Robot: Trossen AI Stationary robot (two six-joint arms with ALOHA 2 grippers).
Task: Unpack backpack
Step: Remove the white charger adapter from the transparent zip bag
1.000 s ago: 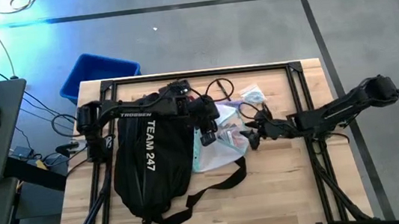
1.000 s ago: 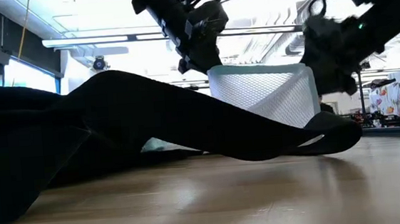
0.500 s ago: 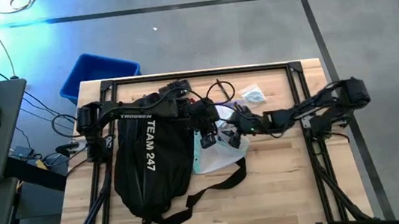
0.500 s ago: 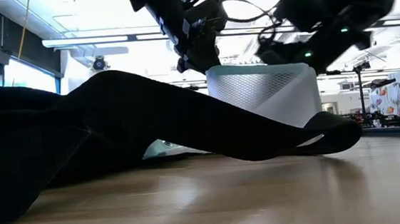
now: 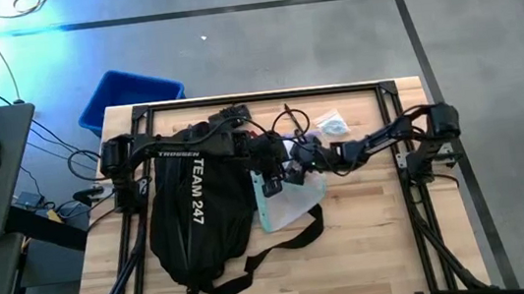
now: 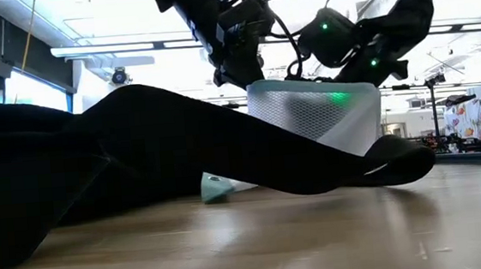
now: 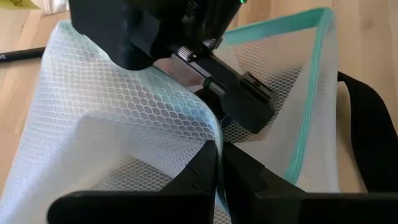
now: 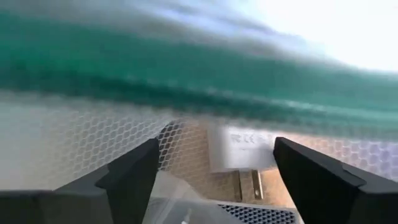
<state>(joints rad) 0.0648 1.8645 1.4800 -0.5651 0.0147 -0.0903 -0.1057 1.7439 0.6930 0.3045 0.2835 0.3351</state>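
White mesh bag (image 5: 293, 201) pinched by left end effector (image 5: 273, 180); right end effector (image 5: 296, 163) now inside, spread wide.

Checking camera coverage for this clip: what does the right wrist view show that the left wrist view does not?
Only the right wrist view shows a white plug-in charger inside the mesh, framed by the open right gripper. Only the left wrist view shows the shut left gripper pinching the mesh, and a black strap. Both show the white mesh bag with its teal trim.
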